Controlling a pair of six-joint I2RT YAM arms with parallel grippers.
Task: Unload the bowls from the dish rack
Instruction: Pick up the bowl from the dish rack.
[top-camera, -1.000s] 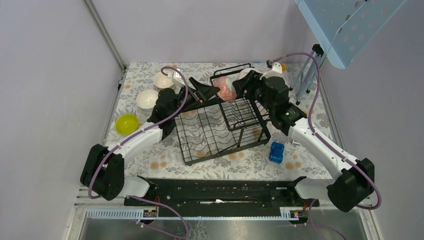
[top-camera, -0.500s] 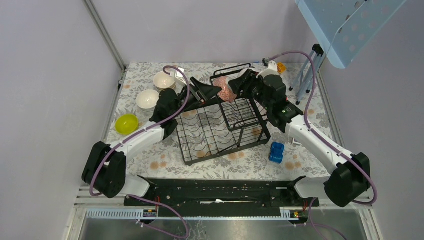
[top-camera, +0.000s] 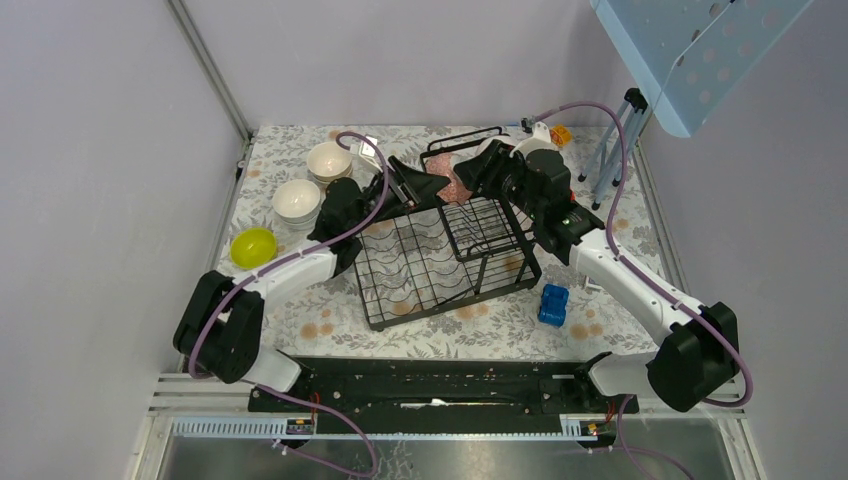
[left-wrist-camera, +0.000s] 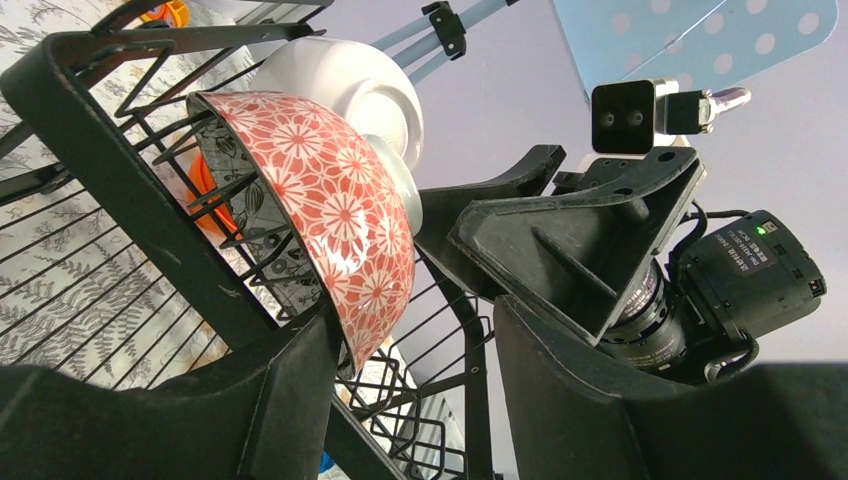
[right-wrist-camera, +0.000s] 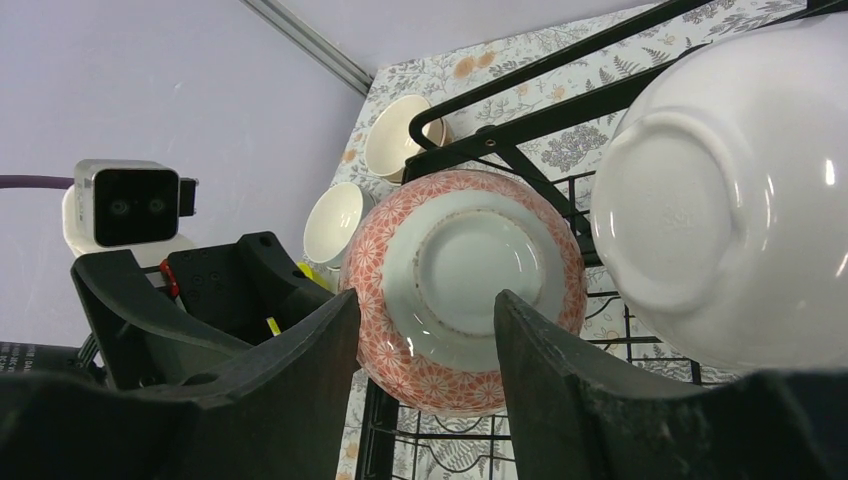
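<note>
A pink-patterned bowl (left-wrist-camera: 335, 215) stands on edge in the upper basket of the black dish rack (top-camera: 400, 300), with a white bowl (left-wrist-camera: 355, 85) behind it. My left gripper (left-wrist-camera: 415, 390) is open, and the patterned bowl's lower rim lies just against its left finger (left-wrist-camera: 270, 400). From the other side my right gripper (right-wrist-camera: 425, 345) is open too, its fingers framing the bowl's white foot (right-wrist-camera: 465, 265). The same white bowl (right-wrist-camera: 730, 190) sits to the right of it. In the top view both grippers (top-camera: 415, 185) (top-camera: 482, 168) meet at the pink bowl (top-camera: 458, 186).
Two stacks of cream bowls (top-camera: 329, 160) (top-camera: 296, 200) and a yellow-green bowl (top-camera: 252, 246) sit on the table left of the rack. A blue toy block (top-camera: 553, 304) lies right of the rack. A tripod leg (top-camera: 610, 150) stands at the back right.
Both grippers have moved in on the pink-patterned bowl from opposite sides, and their jaws have narrowed somewhat. The bowl stays in the basket.
</note>
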